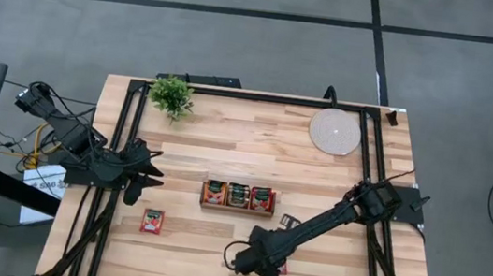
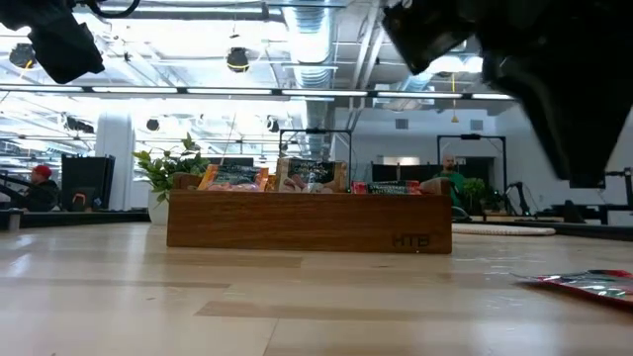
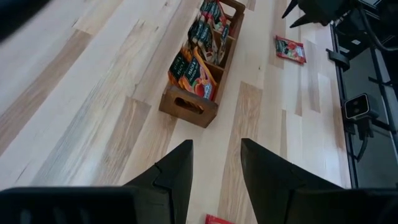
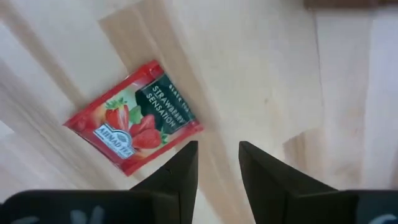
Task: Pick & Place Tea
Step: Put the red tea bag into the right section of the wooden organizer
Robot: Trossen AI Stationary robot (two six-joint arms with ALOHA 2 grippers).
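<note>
A long wooden tray (image 1: 236, 207) at mid-table holds several tea sachets (image 3: 198, 59) standing in its three compartments. One red sachet (image 1: 152, 222) lies flat on the table, left of the tray and nearer the front edge. Another red sachet (image 4: 134, 124), with strawberry print, lies flat just ahead of my right gripper (image 4: 217, 163). It also shows in the low view (image 2: 584, 285). My right gripper (image 1: 250, 259) hangs open above the table near the front edge and touches nothing. My left gripper (image 3: 216, 168) is open and empty at the table's left side (image 1: 153, 174).
A small potted plant (image 1: 171, 96) stands at the far left and a round pale mat (image 1: 334, 131) lies at the far right. Black frame rails (image 1: 125, 132) run along the table's sides. The strawberry sachet lies between the tray and the front edge.
</note>
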